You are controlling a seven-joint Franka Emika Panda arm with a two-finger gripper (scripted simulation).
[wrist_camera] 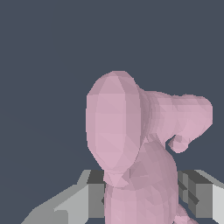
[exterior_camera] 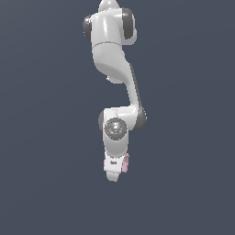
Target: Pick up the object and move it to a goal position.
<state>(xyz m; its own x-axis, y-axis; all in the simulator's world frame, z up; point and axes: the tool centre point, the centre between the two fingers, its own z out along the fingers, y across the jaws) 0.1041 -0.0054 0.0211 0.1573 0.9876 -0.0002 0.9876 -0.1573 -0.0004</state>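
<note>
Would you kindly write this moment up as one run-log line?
arm: Panda, reaching down | pincer: shut on pink object | object: between the fingers, pokes out on exterior view's right | goal: not visible

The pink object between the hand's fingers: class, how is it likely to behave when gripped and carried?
The pink object looks lumpy and rounded, so the fingers probably touch it only at a few spots; it might twist in the grip. Its bulk sticks out well beyond the fingers, so it may pivot if jolted. In the exterior view it is small beside the hand, so probably light.
</note>
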